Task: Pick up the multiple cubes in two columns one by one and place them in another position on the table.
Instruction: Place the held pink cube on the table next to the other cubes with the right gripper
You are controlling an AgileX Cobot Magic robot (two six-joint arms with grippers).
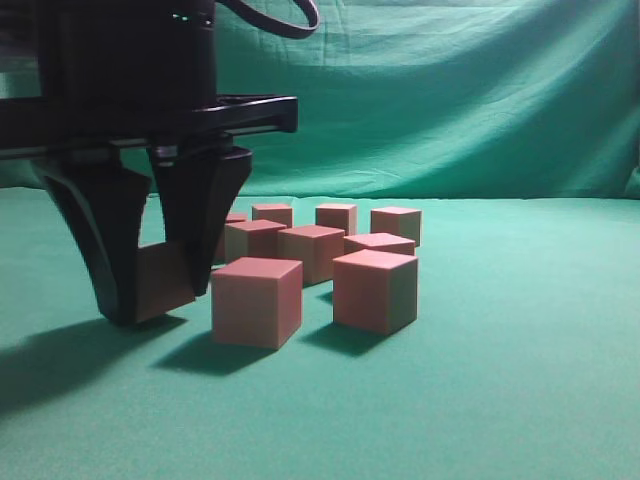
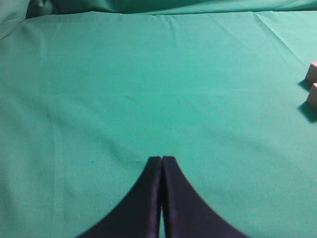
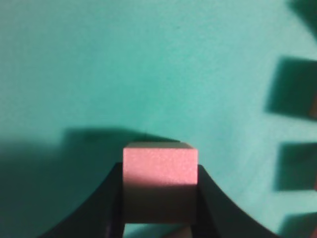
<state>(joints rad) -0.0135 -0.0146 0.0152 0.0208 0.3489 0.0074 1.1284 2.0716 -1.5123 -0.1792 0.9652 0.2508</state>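
Observation:
My right gripper [image 1: 160,296] is shut on one pinkish-red cube [image 1: 166,280] at the left of the exterior view, low over the green table [image 1: 500,390]. In the right wrist view that cube [image 3: 160,166] fills the gap between the two black fingers of the right gripper [image 3: 160,173]. Several more cubes stand grouped just right of it, the nearest two [image 1: 257,300] [image 1: 375,290] in front and others [image 1: 312,250] [image 1: 396,224] behind. My left gripper [image 2: 161,159] is shut with nothing in it, over bare cloth, with two cubes [image 2: 312,72] [image 2: 313,94] at the right edge of its view.
A wrinkled green backdrop cloth [image 1: 450,100] hangs behind the table. Green cloth stretches to the right of and in front of the cube group [image 1: 520,300]. Dark cube shadows [image 3: 292,87] [image 3: 297,166] fall along the right side of the right wrist view.

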